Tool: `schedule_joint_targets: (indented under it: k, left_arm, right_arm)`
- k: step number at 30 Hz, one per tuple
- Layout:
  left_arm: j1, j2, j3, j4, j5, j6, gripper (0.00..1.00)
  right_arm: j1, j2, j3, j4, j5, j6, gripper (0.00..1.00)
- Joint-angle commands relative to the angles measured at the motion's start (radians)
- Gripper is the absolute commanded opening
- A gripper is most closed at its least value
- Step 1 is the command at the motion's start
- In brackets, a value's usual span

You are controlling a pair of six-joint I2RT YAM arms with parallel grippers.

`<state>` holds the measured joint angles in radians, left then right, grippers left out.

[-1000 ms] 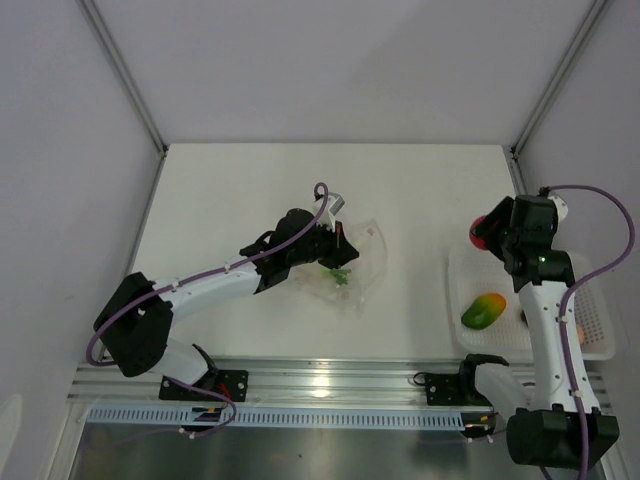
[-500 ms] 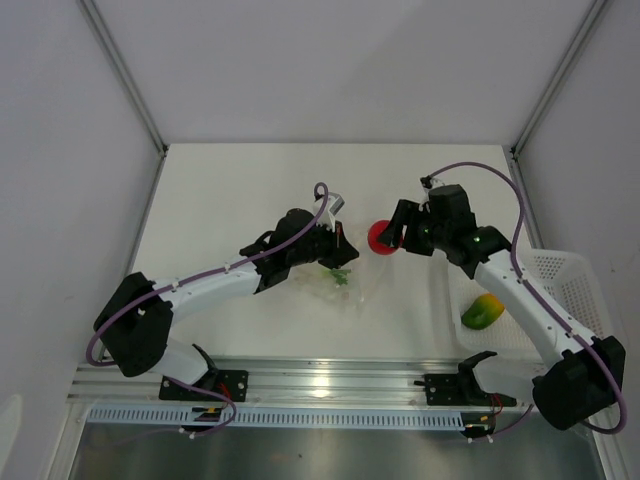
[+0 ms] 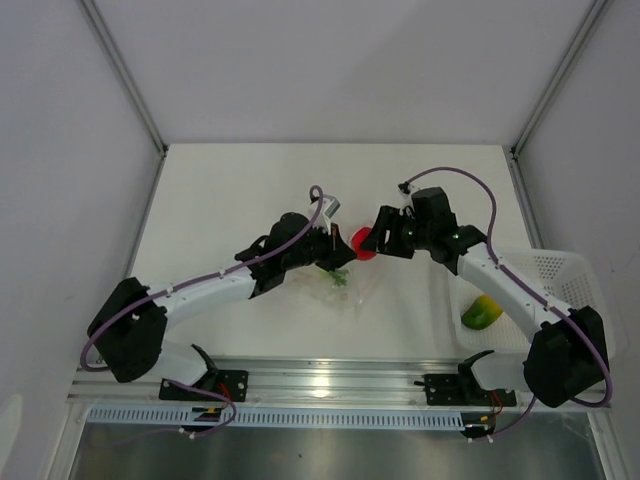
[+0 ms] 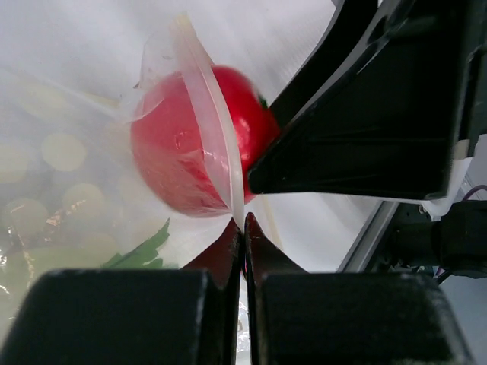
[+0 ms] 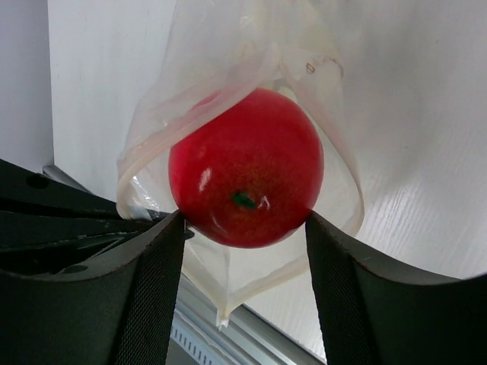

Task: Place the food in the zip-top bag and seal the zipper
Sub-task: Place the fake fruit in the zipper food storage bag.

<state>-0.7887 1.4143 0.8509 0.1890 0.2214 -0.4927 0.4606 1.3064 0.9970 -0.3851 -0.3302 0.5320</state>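
**Inspector:** Status, from the left?

**Assessor:** The left gripper (image 4: 243,224) is pinched tight on the mouth edge of the clear, crinkly zip-top bag (image 3: 358,288). The bag lies mid-counter, toward the near edge. Green leafy pieces (image 3: 339,279) are already inside.

**Inspector:** The red item?

**Assessor:** The red round toy fruit (image 5: 245,167) is clamped in the right gripper (image 5: 243,217) at the bag's mouth, with the rim looped round it, and is not yet released. The thin clear zipper strip (image 4: 209,122) is unsealed.

**Inspector:** Outstanding?

**Assessor:** A green-and-orange toy fruit (image 3: 482,311) waits in the white slotted basket (image 3: 585,280) at the right edge. I judge the task roughly midway. Both grippers crowd the mouth.
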Motion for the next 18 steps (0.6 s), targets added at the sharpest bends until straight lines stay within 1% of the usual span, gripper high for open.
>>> schedule_joint_targets:
  k: [1,5,6,7,8,9,10,11,12,18]
  left_arm:
    - [0.008,-0.057,-0.015,0.069,0.022,0.017,0.01]
    - [0.008,-0.069,-0.027,0.087,0.032,0.016,0.0]
    - [0.008,-0.071,-0.026,0.092,0.035,0.014,0.01]
    - [0.008,-0.072,-0.03,0.095,0.038,0.014,0.0]
    - [0.008,-0.074,-0.032,0.099,0.038,0.014,0.01]
    - [0.008,-0.077,-0.032,0.099,0.036,0.014,0.01]
    - [0.008,-0.078,-0.033,0.098,0.035,0.013,0.01]
    - [0.008,-0.078,-0.032,0.092,0.03,0.014,0.0]
    - [0.008,-0.078,-0.033,0.09,0.024,0.017,0.0]
    - [0.009,-0.064,-0.023,0.078,0.021,0.014,0.01]
  right_arm:
    - [0.015,-0.009,-0.021,0.057,-0.035,0.011,0.0]
    - [0.016,-0.019,-0.054,0.068,-0.029,0.008,0.0]
    - [0.018,-0.018,-0.058,0.072,-0.03,0.011,0.02]
    - [0.018,-0.015,-0.06,0.084,-0.032,0.014,0.14]
    - [0.018,-0.012,-0.061,0.091,-0.032,0.022,0.24]
    - [0.019,-0.01,-0.055,0.095,-0.033,0.025,0.4]
    - [0.023,-0.006,-0.051,0.092,-0.032,0.023,0.47]
    - [0.026,-0.004,-0.044,0.088,-0.026,0.022,0.5]
    - [0.027,-0.006,-0.028,0.071,-0.015,0.019,0.53]
    - [0.029,-0.064,0.025,-0.044,0.077,-0.001,0.57]
